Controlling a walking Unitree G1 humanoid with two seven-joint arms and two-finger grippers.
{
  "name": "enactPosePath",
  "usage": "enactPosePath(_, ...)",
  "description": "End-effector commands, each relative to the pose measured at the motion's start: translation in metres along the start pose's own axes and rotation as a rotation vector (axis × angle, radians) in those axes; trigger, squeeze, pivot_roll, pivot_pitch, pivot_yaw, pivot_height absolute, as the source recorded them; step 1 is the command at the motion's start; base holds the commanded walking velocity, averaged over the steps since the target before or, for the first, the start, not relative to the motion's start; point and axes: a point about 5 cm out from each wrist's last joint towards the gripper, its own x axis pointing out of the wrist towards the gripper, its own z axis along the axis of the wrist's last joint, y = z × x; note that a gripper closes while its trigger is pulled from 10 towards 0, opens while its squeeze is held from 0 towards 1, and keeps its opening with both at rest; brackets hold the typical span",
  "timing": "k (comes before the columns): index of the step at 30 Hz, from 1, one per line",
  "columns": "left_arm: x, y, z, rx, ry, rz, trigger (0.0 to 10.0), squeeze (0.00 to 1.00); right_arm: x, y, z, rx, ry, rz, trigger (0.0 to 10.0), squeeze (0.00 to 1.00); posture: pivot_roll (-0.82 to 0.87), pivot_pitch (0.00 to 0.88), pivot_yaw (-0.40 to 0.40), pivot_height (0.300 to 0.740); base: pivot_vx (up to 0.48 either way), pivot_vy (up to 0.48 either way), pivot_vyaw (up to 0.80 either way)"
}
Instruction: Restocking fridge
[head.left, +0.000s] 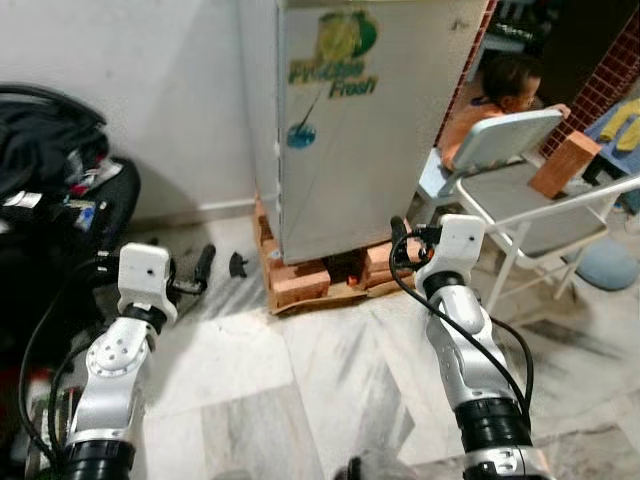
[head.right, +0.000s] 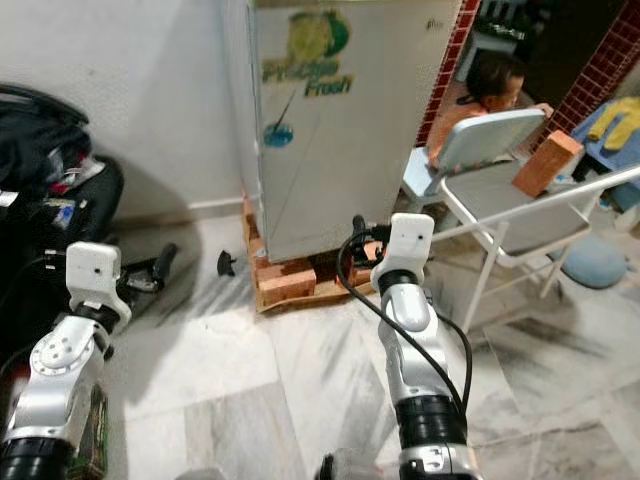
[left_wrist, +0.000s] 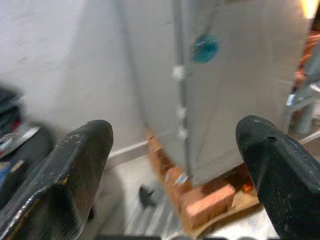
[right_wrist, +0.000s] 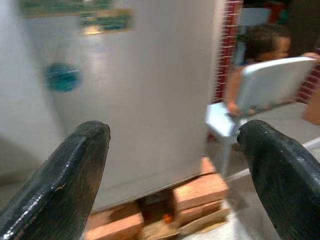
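A grey fridge with its door shut stands against the wall ahead; it carries a green and yellow "Fresh" sticker and a round blue one. It rests on bricks and a sheet of cardboard. My left gripper is held out low, to the left of the fridge's base, open with nothing between its fingers. My right gripper points at the fridge's lower right corner, also open and holding nothing; the fridge front fills the gap between its fingers.
A grey folding chair stands right of the fridge with a brick on its seat. A person sits behind it. A black bag lies at the left by the wall. The floor is pale marble tile.
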Motion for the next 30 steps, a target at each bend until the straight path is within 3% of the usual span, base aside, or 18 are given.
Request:
enactPosePath(1,0.0024,-0.0083,0.002,0.002,-0.009,-0.04,10.0,0.0,-0.0001,-0.0096,-0.0005,0.001,0.003,-0.033,10.0,0.0,0.1,0.0,-0.015,0.74,0.48,0.0,-0.8)
enactPosePath(7,0.0043,-0.0086,0.0008,-0.024,0.0,0.002,10.0,0.0,0.0006,-0.0063,-0.0009,0.002,0.001,-0.025,10.0,0.0,0.1,0.0,-0.018,0.74,0.459,0.044,-0.36)
enactPosePath(17,0.0022,-0.0046,-0.0026,-0.001,0.015,0.046,10.0,0.0,-0.0004,-0.01,-0.0034,0.001,0.002,-0.033,10.0,0.0,0.1,0.0,0.007,0.74,0.0,0.0,0.0)
enactPosePath(23,0.0022,-0.0049,-0.0068,0.032,0.051,0.007,10.0,0.0,-0.003,-0.0124,-0.0041,0.023,-0.01,-0.083,10.0,0.0,0.08,0.0,0.049,0.74,0.0,0.0,0.0)
enactPosePath(30,0.0054,0.0006,-0.0071,0.029,0.056,0.031,10.0,0.0,-0.0078,-0.0094,-0.0068,0.021,-0.003,-0.074,10.0,0.0,0.08,0.0,0.04,0.74,0.0,0.0,0.0)
